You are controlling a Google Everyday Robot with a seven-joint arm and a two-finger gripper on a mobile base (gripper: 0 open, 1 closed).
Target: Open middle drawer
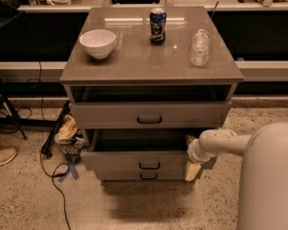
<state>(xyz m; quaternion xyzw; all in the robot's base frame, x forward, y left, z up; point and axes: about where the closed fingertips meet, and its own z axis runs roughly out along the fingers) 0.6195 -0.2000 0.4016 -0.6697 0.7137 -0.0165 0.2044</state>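
The taupe-grey cabinet [151, 63] has three drawers. The middle drawer [120, 160] is pulled partly out, with a dark gap showing its inside above its front. Its small black bar handle [149, 165] sits at the centre. The uppermost drawer [110, 115] also stands out a little under the tabletop. The lowest drawer [120, 175] is in, mostly hidden under the middle one. My gripper [191, 157] is at the right end of the middle drawer's front, on the end of my white arm [221, 143], which comes in from the right.
On the tabletop stand a white bowl [98, 42], a blue can [157, 26] and a clear plastic bottle [199, 47]. A crumpled bag [68, 131] and black cables [53, 166] lie on the floor left of the cabinet. A shoe [1, 157] is at far left.
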